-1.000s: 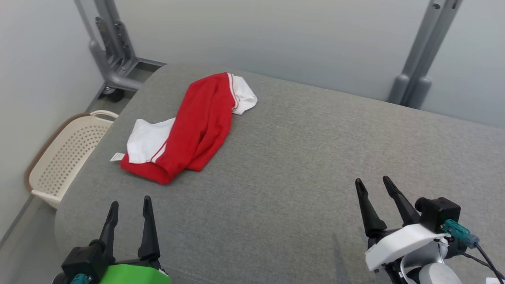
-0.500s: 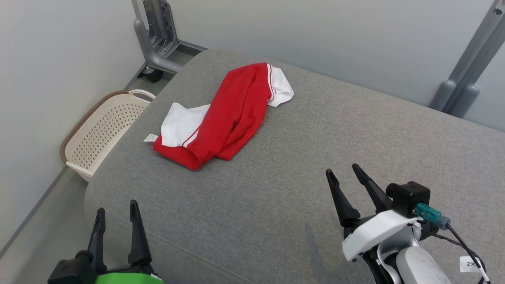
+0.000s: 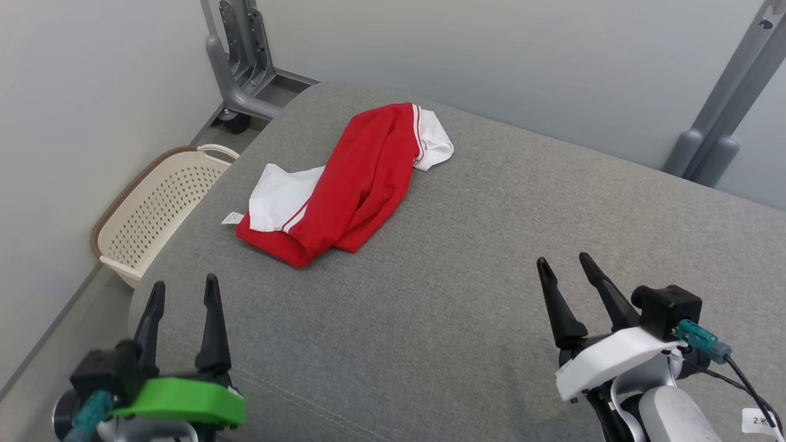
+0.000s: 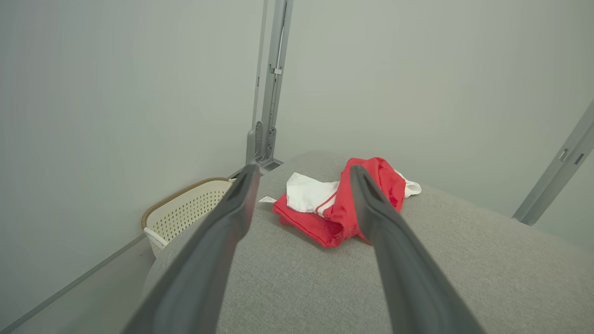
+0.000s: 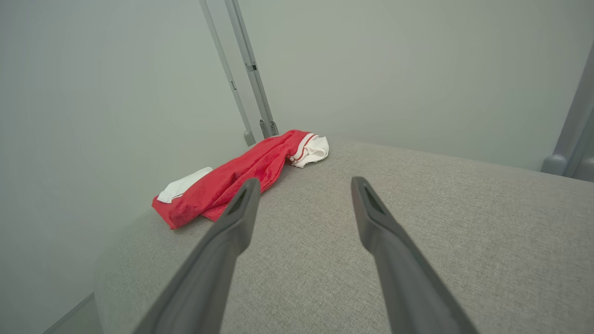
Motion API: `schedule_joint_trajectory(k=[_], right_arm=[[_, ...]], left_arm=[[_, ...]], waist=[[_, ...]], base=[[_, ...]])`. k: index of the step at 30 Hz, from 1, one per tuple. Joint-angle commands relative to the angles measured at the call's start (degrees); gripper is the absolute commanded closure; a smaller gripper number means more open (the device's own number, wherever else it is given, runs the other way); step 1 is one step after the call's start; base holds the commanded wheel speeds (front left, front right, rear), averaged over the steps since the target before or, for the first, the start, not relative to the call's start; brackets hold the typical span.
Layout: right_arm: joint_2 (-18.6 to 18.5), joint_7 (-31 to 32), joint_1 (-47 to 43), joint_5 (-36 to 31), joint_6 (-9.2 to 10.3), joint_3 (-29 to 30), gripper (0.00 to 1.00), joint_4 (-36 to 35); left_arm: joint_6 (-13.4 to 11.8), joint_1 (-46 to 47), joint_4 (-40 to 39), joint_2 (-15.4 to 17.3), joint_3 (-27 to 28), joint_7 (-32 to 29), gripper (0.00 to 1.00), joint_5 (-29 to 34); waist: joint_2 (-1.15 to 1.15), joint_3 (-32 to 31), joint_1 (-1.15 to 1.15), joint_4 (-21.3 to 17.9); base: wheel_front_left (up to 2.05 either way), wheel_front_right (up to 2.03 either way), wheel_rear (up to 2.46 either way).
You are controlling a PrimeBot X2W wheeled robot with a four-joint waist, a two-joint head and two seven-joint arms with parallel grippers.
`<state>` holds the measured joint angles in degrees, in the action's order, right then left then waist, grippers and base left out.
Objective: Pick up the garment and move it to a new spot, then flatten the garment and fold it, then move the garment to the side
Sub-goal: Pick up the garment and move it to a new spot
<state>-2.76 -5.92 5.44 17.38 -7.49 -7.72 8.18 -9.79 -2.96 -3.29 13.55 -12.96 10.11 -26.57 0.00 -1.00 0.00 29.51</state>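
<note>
Head: garment (image 3: 350, 184) bunched far-left on cushion (image 3: 466, 294); your left gripper (image 3: 185, 281) and right gripper (image 3: 562, 258) spread, empty, well short. Left wrist: basket (image 4: 185, 213) beside edge; a sloppy drag could drop cloth there. Right wrist: layers overlap; you may pinch one.

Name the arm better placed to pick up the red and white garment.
Left. The garment lies toward the left side of the grey cushion, ahead of the left hand; the right hand would have to reach across. Both hands are open and empty.
</note>
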Motion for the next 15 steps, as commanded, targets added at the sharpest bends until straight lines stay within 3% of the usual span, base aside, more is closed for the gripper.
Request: schedule_joint_trajectory(k=[1, 8, 15], right_arm=[[-0.2, -0.3, -0.8, -0.4, 0.0, 0.7, 0.0, -0.4], [-0.3, 1.1, -0.1, -2.1, 0.0, 3.0, 0.0, -3.6], [-0.3, 2.1, 3.2, -3.1, 0.0, 2.0, 0.0, -5.9]], left_arm=[[1.0, 2.6, 0.3, 0.6, 0.0, -0.8, 0.0, -0.3], [6.1, 17.9, 6.3, 5.0, 0.2, -7.6, 0.0, -1.5], [11.1, 31.7, 16.8, 8.2, 1.1, -14.0, 0.0, -4.9]], waist=[[0.0, 0.0, 0.0, 0.0], [0.0, 2.7, 0.0, -3.0], [0.0, 7.3, 0.0, -9.6]], base=[[0.0, 0.0, 0.0], [0.0, 0.0, 0.0], [0.0, 0.0, 0.0]])
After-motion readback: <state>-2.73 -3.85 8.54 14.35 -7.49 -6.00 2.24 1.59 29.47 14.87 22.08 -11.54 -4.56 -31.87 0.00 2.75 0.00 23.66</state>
